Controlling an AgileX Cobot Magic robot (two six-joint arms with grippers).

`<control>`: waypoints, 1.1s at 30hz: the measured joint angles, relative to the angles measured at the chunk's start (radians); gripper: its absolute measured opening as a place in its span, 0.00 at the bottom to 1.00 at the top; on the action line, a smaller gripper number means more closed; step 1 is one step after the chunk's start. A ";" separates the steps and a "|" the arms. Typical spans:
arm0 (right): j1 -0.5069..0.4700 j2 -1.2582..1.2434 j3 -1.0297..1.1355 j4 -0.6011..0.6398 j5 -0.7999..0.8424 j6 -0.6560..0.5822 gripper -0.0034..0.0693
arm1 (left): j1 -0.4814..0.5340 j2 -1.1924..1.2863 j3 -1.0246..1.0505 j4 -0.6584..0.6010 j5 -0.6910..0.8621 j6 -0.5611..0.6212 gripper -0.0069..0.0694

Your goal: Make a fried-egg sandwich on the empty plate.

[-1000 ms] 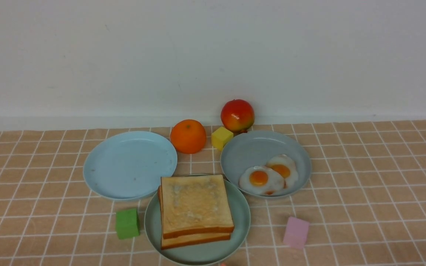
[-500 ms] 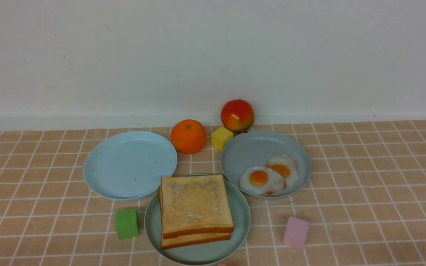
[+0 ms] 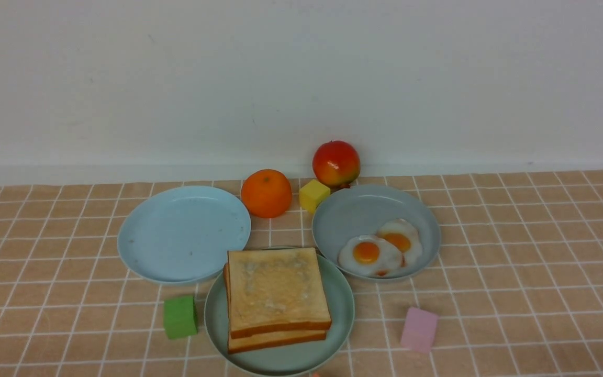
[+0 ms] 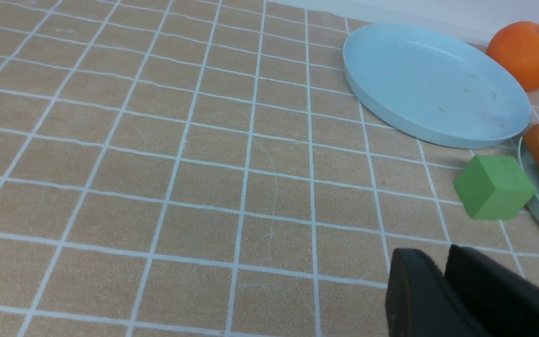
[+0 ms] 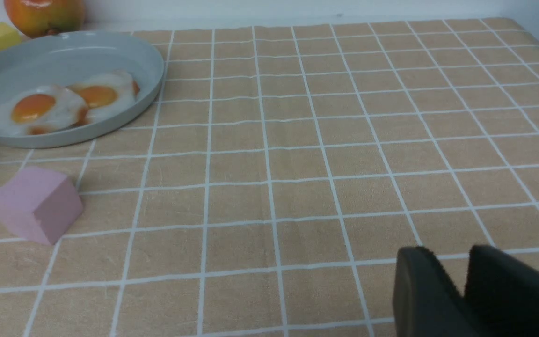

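Two square golden-brown toast slices (image 3: pixel 276 288) lie stacked on the mint-green plate (image 3: pixel 341 303) at the front centre. I cannot tell whether anything lies between them. Two fried eggs, one (image 3: pixel 369 254) beside the other (image 3: pixel 398 238), lie in the grey-blue plate (image 3: pixel 359 214) at the right. Neither gripper shows in the front view. My left gripper (image 4: pixel 440 262) is part open and empty, low over the cloth near the green cube (image 4: pixel 494 187). My right gripper (image 5: pixel 454 262) is part open and empty over bare cloth, well to the right of the egg plate (image 5: pixel 63 58).
An empty sky-blue plate (image 3: pixel 183 233) sits at the left. An orange (image 3: pixel 266 192), a yellow cube (image 3: pixel 313 195) and a red-yellow fruit (image 3: pixel 336 163) stand at the back. A green cube (image 3: pixel 180 317) and a pink cube (image 3: pixel 419 329) flank the mint plate.
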 joint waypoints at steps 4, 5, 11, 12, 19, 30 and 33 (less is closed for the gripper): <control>0.000 0.000 0.000 0.000 0.000 0.000 0.29 | 0.000 0.000 0.000 0.000 0.000 0.000 0.23; 0.000 0.000 0.000 0.000 0.000 0.000 0.29 | 0.000 0.000 0.000 0.000 0.000 0.000 0.23; 0.000 0.000 0.000 0.000 0.000 0.000 0.31 | 0.000 0.000 0.000 0.000 0.000 0.000 0.24; 0.000 0.000 0.000 0.000 0.000 0.000 0.31 | 0.000 0.000 0.000 0.000 0.000 0.000 0.24; 0.000 0.000 0.000 -0.001 0.000 0.000 0.32 | 0.000 0.000 0.000 0.000 0.000 0.000 0.24; 0.000 0.000 0.000 -0.001 0.000 0.000 0.33 | 0.000 0.000 0.001 0.000 0.000 0.000 0.25; 0.000 0.000 0.000 -0.001 0.000 0.000 0.34 | 0.000 0.000 0.001 0.000 0.000 0.000 0.25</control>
